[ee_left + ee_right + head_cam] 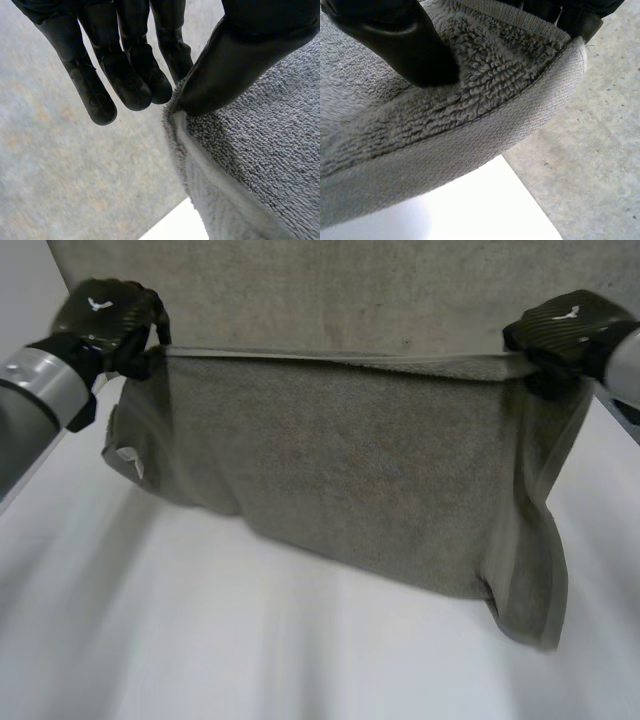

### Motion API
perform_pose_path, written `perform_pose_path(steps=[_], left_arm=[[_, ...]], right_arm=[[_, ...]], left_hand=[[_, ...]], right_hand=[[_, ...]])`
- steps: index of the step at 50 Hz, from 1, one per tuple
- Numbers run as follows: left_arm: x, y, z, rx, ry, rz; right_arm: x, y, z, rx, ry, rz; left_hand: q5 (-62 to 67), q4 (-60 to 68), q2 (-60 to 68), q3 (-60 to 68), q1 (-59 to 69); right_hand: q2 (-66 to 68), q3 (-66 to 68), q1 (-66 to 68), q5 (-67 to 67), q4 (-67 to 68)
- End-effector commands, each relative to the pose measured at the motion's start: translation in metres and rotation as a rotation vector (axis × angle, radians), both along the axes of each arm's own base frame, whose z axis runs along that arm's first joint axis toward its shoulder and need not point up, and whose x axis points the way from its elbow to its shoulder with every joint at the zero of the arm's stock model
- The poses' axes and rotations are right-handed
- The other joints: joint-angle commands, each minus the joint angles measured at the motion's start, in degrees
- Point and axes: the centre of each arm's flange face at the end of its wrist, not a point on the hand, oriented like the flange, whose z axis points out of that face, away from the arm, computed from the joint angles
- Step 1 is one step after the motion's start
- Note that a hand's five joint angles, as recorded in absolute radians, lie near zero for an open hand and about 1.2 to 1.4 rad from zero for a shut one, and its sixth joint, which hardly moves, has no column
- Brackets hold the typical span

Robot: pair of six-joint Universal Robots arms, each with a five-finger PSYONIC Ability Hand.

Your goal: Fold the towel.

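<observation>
Grey terry towel (380, 470) with a flat woven hem hangs as a slack sheet above the white worktop (250, 660). Its lower edge is nearest the camera and sags lowest at the robot's right. A small white label (128, 458) shows on the side hem at the robot's left.

The towel's upper edge runs taut and nearly level between the two hands. The black left hand (105, 315) holds the upper corner at the left. In the left wrist view its thumb (240, 65) presses the corner against straight fingers (125, 75), a pinch grasp. The black right hand (565, 330) holds the opposite upper corner; its thumb (395, 40) bears on the pile and its fingers sit behind the hem, clamping the cloth.

Beyond the taut edge lies a flat grey surface (350, 290); I cannot tell whether it is more of the towel.
</observation>
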Motion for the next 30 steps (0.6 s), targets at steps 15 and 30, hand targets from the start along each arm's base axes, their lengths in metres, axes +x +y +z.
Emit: perform_pose_path(steps=[15,30], left_arm=[[-0.041,-0.031,0.143,-0.569,0.186,-0.058],[-0.035,-0.027,-0.058,-0.092,-0.031,-0.126]], right_arm=[[0.04,-0.037,0.115,-0.723,-0.246,-0.068],[0.025,-0.023,-0.078,-0.129,-0.058,0.074]], left_hand=[[5.87,2.08,2.85,2.97,7.9],[5.87,2.08,2.85,2.97,7.9]], right_hand=[[5.62,3.88,3.83,3.5,3.09],[5.62,3.88,3.83,3.5,3.09]])
